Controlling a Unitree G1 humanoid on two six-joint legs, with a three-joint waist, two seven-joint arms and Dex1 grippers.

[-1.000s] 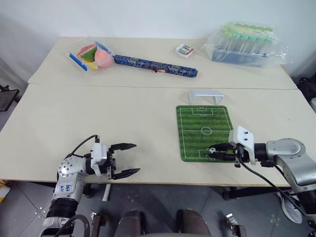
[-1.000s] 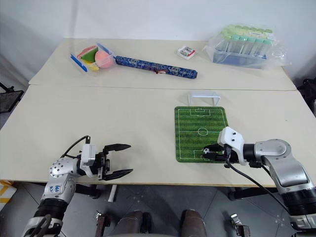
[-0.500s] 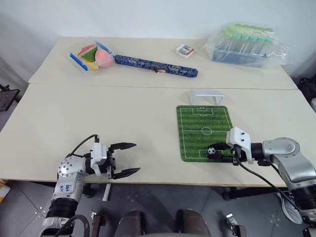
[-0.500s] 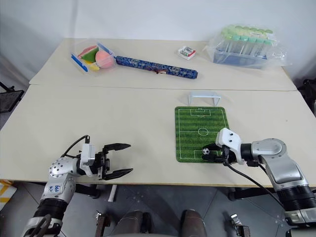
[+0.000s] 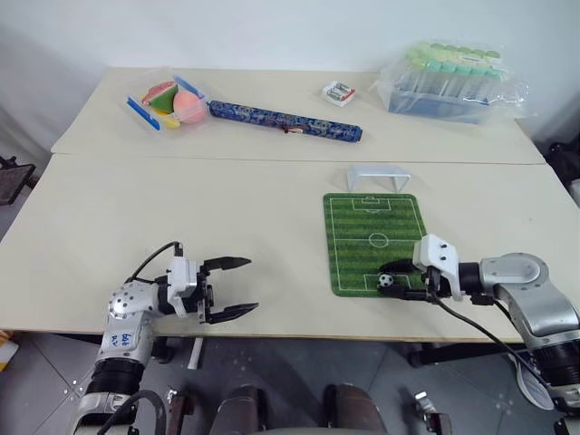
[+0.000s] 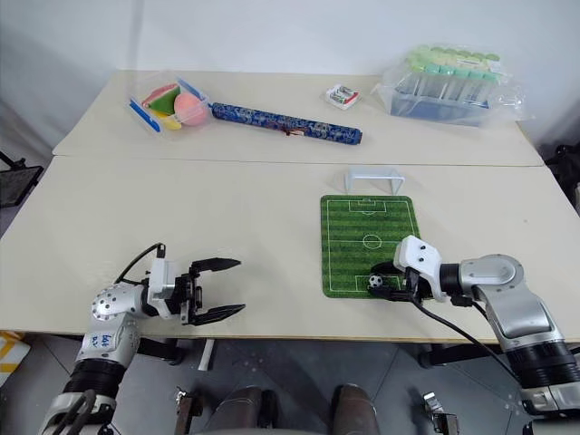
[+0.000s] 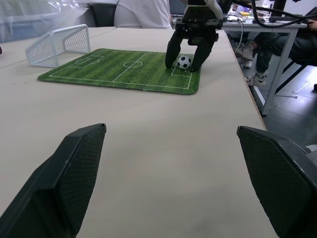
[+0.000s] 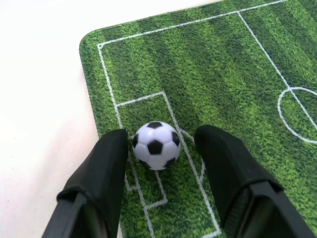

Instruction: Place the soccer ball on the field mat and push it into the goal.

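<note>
The soccer ball (image 8: 156,146) rests on the field mat (image 5: 376,231), at the mat's near end inside the small penalty box. My right gripper (image 5: 397,281) is open and low over the mat, one finger on each side of the ball; a gap shows beside one finger (image 8: 218,158). The goal (image 5: 379,176), a low white frame, stands just past the mat's far end. My left gripper (image 5: 249,285) hangs open and empty near the table's front edge, far to the left of the mat.
At the back of the table are a clear tray of fruit (image 5: 168,98), a long blue patterned roll (image 5: 285,120), a small white box (image 5: 338,91) and a bag of capped tubes (image 5: 453,82). The table's front edge runs just on the near side of both grippers.
My right gripper has opened and let go of the soccer ball, which now sits on the mat between the fingers. The left arm has not moved.
</note>
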